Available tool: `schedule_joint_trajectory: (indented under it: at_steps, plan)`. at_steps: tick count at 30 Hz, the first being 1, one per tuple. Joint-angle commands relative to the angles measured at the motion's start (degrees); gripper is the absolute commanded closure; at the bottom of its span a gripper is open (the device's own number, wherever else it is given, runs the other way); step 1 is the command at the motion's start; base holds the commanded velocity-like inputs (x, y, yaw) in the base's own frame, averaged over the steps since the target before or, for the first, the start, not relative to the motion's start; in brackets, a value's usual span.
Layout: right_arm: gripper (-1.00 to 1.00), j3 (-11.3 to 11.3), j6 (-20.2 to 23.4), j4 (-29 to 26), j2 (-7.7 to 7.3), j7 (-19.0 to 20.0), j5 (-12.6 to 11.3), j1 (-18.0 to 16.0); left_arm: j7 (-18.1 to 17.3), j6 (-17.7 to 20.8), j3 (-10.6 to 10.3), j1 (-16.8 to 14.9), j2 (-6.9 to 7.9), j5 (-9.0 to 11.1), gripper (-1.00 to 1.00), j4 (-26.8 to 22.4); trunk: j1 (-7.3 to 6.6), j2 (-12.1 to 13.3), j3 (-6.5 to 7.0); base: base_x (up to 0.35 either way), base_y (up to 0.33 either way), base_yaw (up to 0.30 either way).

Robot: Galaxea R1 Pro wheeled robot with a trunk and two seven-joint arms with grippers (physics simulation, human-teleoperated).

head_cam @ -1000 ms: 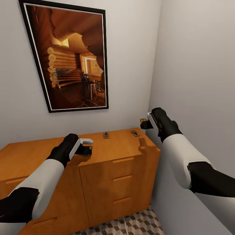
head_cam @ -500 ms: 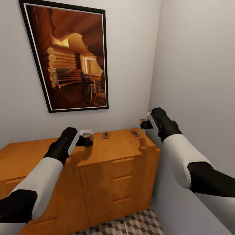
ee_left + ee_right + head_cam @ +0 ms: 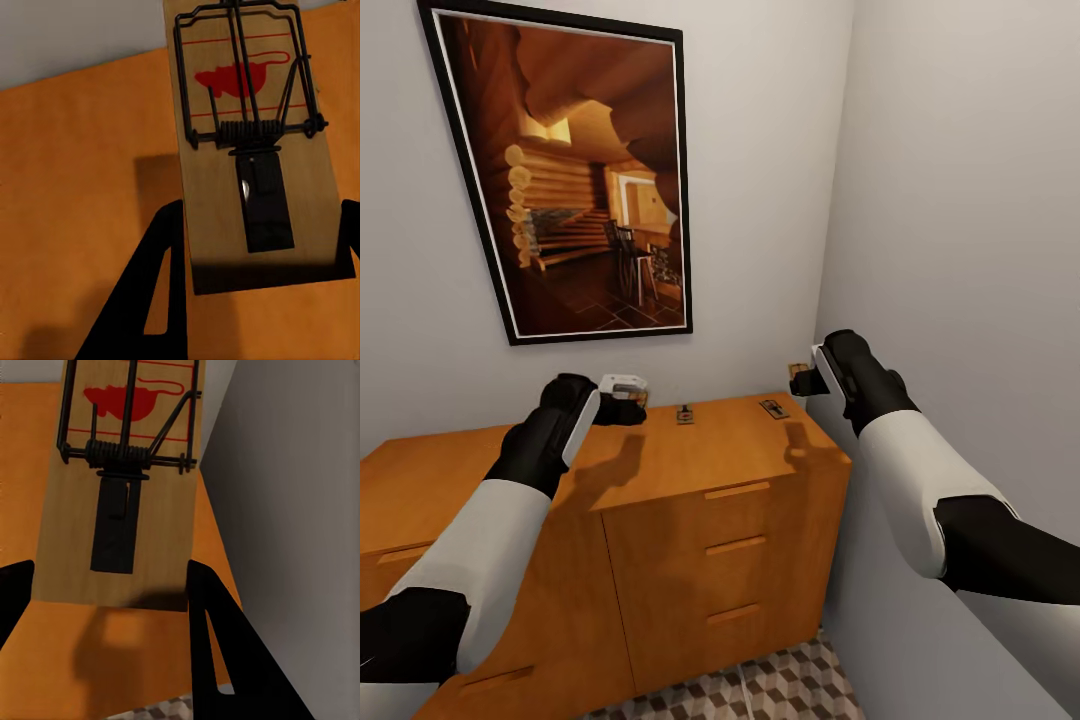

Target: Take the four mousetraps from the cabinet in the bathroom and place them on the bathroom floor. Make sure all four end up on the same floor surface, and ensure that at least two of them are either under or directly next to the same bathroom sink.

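Observation:
Both grippers hold mousetraps over the orange wooden cabinet [image 3: 480,465]. My left gripper [image 3: 624,399] is shut on a pale wooden mousetrap [image 3: 251,150] with black wire and a red mouse mark, lifted above the cabinet top, where its shadow falls. My right gripper [image 3: 806,379] is shut on a second mousetrap [image 3: 120,510] in the air near the cabinet's right back corner. Two more mousetraps lie flat on the cabinet top, one [image 3: 685,413] at the middle back and one [image 3: 774,407] near the right edge. The bathroom floor [image 3: 780,690] shows below the cabinet.
A large black-framed picture [image 3: 560,170] hangs on the wall behind the cabinet. A grey side wall [image 3: 960,250] stands close beside my right arm. The cabinet front has several drawers [image 3: 735,545].
My left gripper has risen and moved back toward the wall with its mousetrap. The right arm and the two traps on the cabinet have stayed put.

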Motion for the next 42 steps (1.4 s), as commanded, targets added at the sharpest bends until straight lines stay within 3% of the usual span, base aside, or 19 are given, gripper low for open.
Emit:
schedule_joint_trajectory:
  at_steps: [1, 10, 18, 28, 36, 42]
  plan:
    - [1.0, 0.11, 0.23, -0.03, 0.0, -0.32, -0.2, -0.04, 0.21, 0.21, -0.17, -0.05, 0.07, 0.38, 1.0, -0.07, 0.0, -0.04, -0.07, 0.0, 0.0, 0.0]
    - [1.0, 0.23, 0.23, -0.11, 0.02, -0.26, 0.08, -0.04, 0.21, 0.21, 0.02, -0.05, 0.17, 0.45, 1.0, -1.96, 0.0, -0.04, -0.07, -0.064, 0.0, 0.0]
    - [1.0, 0.31, 0.23, -0.16, 0.1, -0.13, 0.03, -0.04, 0.21, 0.21, 0.07, -0.05, 0.35, 0.47, 1.0, -5.45, 0.0, -0.04, -0.07, -0.311, 0.0, 0.0]
    - [1.0, 0.31, 0.23, -0.57, 0.14, -0.08, -0.15, -0.04, 0.21, 0.21, 0.08, -0.05, 0.51, 0.22, 1.0, -5.42, 0.0, -0.04, -0.07, -0.344, 0.0, 0.0]
    - [1.0, 0.33, 0.23, -0.3, 2.87, -0.15, -0.15, 0.2, 0.21, 0.21, 0.13, -0.05, 1.69, -0.11, 1.0, -5.13, 0.0, -0.04, -0.07, -0.346, 0.0, 0.0]
    - [1.0, 0.34, 0.23, -0.15, 3.49, -0.17, -0.3, 0.55, 0.21, 0.21, 0.15, -0.05, 2.15, -0.48, 1.0, -5.28, 0.0, -0.04, -0.07, -0.346, 0.0, 0.0]
